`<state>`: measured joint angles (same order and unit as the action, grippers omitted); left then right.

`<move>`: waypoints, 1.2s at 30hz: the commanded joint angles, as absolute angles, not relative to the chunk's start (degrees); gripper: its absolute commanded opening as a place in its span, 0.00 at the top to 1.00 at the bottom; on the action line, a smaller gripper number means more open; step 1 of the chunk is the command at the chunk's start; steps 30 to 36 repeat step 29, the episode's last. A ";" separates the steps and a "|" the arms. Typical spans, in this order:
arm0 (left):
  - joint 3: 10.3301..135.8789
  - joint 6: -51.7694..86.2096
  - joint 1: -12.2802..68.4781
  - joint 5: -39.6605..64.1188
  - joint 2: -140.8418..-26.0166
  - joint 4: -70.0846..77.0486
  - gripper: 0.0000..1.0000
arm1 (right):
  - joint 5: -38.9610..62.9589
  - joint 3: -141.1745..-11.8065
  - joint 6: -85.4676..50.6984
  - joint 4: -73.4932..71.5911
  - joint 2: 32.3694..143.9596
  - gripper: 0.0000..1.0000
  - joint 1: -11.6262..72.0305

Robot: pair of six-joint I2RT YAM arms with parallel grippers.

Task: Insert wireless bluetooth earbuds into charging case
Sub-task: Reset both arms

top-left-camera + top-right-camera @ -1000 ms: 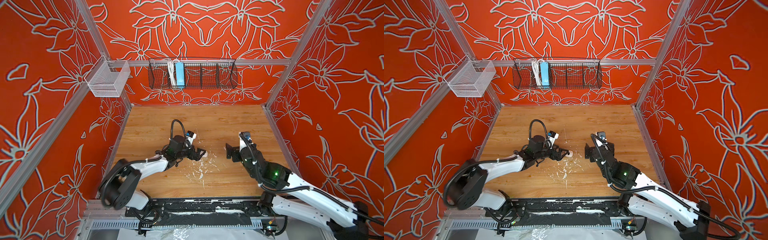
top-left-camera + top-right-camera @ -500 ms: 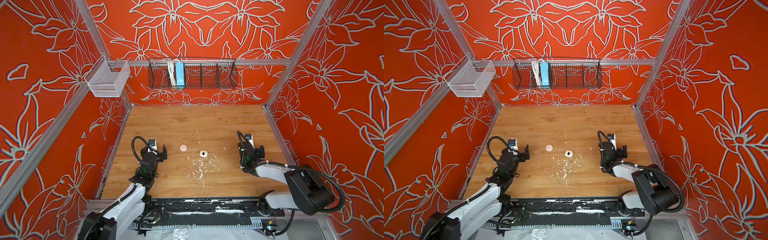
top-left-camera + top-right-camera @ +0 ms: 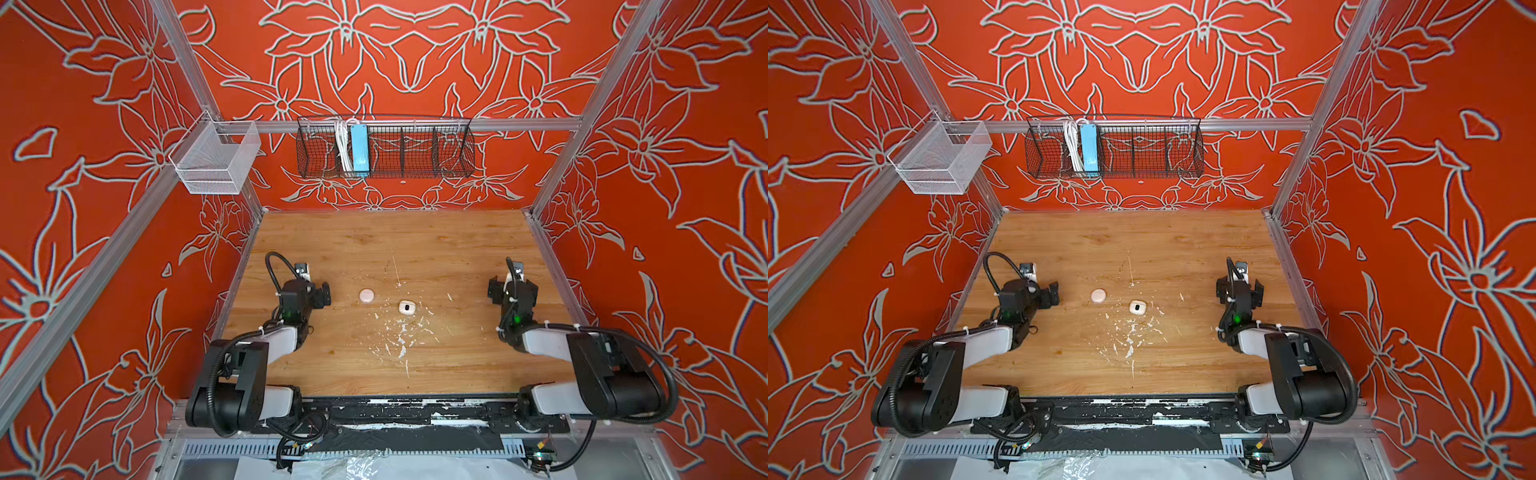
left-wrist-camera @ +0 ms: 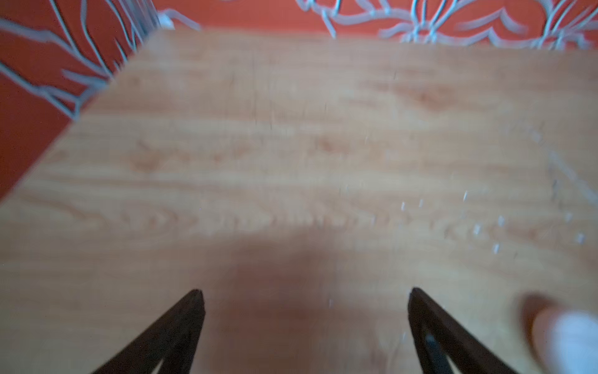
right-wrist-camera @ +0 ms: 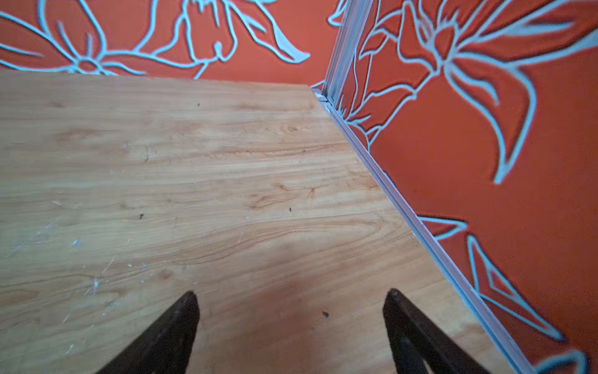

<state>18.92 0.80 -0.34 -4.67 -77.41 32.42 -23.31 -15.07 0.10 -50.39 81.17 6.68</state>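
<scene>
Where woodgrain tabletop [image 3: 353,249] lies scuffed: rounded white case [image 3: 407,307].

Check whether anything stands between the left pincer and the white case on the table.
Yes. The round pink case lies on the wooden table almost directly between the open, empty left pincer and the white case. It touches neither.

Near the middle of the surface [image 3: 374,249], the left case [image 3: 366,295] lay just behind the right case [image 3: 407,307]. The left end effector [image 3: 323,294] sat near the left edge, and the right end effector [image 3: 511,291] near the right edge.
</scene>
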 commanded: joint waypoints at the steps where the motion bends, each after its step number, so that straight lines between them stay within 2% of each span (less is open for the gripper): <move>1: 23.05 -0.05 -0.70 -1.68 -77.86 29.90 0.03 | -18.34 -14.17 0.16 -51.54 79.47 0.09 6.79; 3: 21.53 0.04 -0.81 -1.84 -77.73 32.80 0.03 | -18.05 -15.53 0.56 -55.01 82.70 0.02 6.20; 5: 22.14 0.00 -0.75 -1.86 -77.39 31.21 0.03 | -18.89 -17.41 -0.54 -47.20 80.73 0.02 6.32; 36: 22.30 0.04 -0.97 -1.58 -77.53 31.06 0.03 | -20.30 -17.92 -1.13 -47.06 80.77 0.02 6.21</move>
